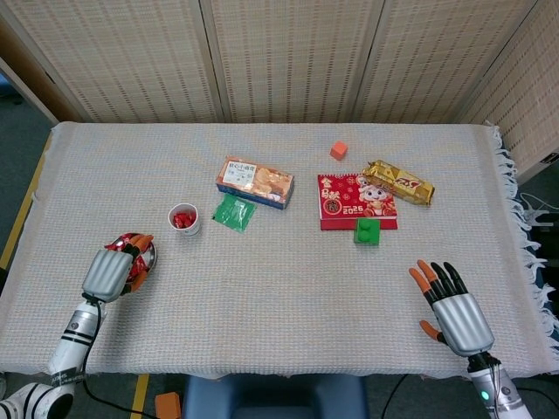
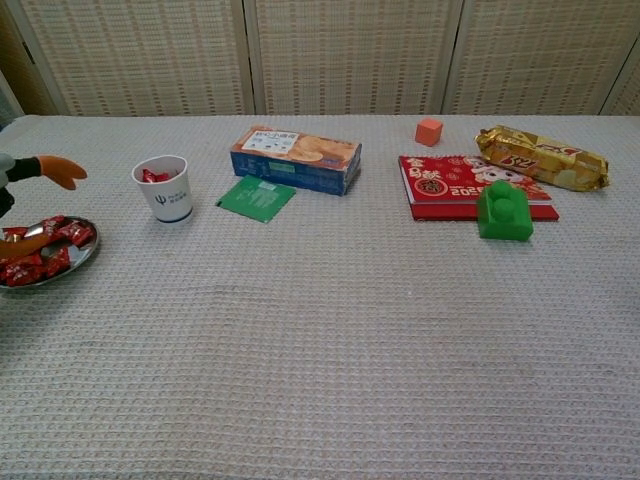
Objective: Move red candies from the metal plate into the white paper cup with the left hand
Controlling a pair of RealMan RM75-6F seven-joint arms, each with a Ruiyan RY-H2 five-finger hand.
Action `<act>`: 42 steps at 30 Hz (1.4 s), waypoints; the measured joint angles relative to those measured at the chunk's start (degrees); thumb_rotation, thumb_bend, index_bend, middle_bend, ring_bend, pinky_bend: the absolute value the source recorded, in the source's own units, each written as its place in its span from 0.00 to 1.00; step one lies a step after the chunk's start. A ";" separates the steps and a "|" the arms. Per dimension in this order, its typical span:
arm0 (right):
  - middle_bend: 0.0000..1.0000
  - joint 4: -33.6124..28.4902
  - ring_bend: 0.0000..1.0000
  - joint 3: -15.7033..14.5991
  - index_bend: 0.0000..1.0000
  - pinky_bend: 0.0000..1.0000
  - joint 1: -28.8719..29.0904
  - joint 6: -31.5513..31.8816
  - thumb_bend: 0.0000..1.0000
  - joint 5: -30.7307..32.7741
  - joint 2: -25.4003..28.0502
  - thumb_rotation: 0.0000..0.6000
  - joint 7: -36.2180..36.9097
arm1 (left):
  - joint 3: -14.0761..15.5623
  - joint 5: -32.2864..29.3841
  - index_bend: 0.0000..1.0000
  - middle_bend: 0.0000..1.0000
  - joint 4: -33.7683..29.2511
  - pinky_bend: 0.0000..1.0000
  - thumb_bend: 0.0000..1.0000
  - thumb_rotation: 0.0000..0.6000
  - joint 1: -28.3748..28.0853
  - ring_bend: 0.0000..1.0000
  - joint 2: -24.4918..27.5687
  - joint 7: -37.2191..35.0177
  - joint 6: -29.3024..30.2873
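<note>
The head view looks steeply down from above the table's near edge, facing the slatted screens behind, and takes in the whole cloth-covered table (image 1: 288, 297). The chest view sits lower and closer, looking down at a slant across the cloth toward the same screens. Both share the white paper cup (image 1: 184, 218) (image 2: 166, 189), the biscuit box (image 1: 254, 182) (image 2: 296, 158) and the green block (image 1: 367, 231) (image 2: 503, 211). The near edge probably lies below the chest frame.
</note>
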 measured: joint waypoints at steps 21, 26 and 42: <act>0.00 -0.65 0.00 -0.96 0.00 0.00 -0.61 0.70 0.12 -1.59 0.79 1.00 0.28 | -0.25 -2.83 0.12 0.16 12.96 1.00 0.38 1.00 2.92 0.84 -6.85 4.71 -1.11; 0.00 -0.62 0.00 -0.80 0.00 0.00 -0.61 0.50 0.12 -1.32 0.70 1.00 0.12 | -0.92 -3.71 0.12 0.16 15.62 1.00 0.38 1.00 2.52 0.84 -8.27 5.38 -3.49; 0.00 -0.61 0.00 -0.43 0.00 0.00 -0.87 0.80 0.12 -1.00 0.51 1.00 -0.26 | -2.44 -5.12 0.13 0.16 19.17 1.00 0.38 1.00 0.91 0.84 -9.81 7.44 -7.95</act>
